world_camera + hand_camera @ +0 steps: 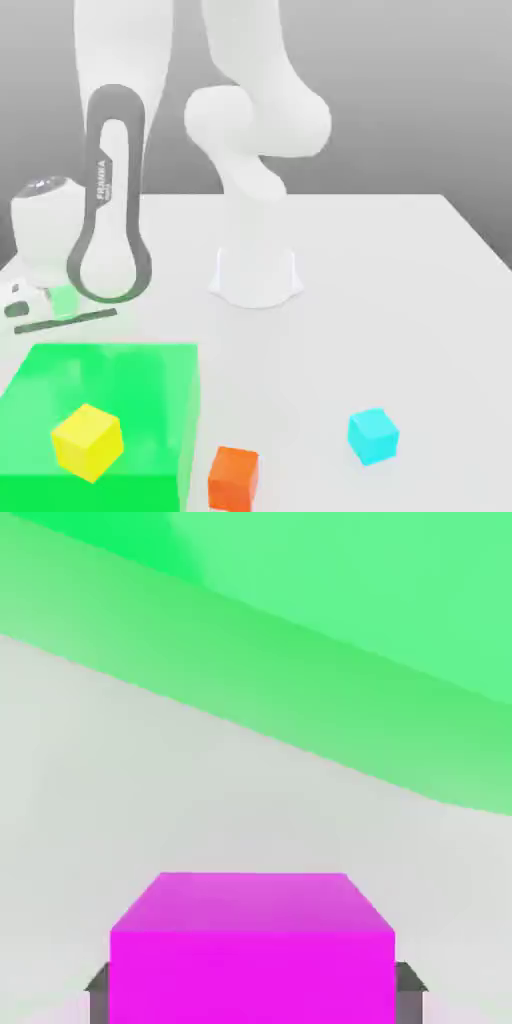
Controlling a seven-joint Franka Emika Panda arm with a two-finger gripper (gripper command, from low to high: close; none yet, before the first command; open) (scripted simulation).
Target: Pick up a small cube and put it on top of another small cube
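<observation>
And here we are with the magenta cube (pixel 252 902), snug in the grip of the pincer (pixel 256 994), a finger pressed to either side of it! By our reading this is the grasping step, right at the hinge between catch and lift; we can't tell whether the cube has left the bench (pixel 330 350). Just beside it runs the edge of the green block (pixel 130 400), and that's the hazard: a careless swing could clip it, so we'd want a straight rise first.

Out to the wide picture, taking the exterior view as our clock. The robot's hand (pixel 48 235) is over at nine o'clock, beyond the block, which sits between seven and eight. Around the dial go the candidates for a base: yellow cube (pixel 87 442) near half past seven, apparently up on the block; orange cube (pixel 233 480) at six; cyan cube (pixel 373 436) at five. Which one is wanted? The task doesn't say, and we won't pretend to know! Next, we judge, it's lift, clear the block, carry across, square up over the chosen cube, then lower gently before letting go
</observation>
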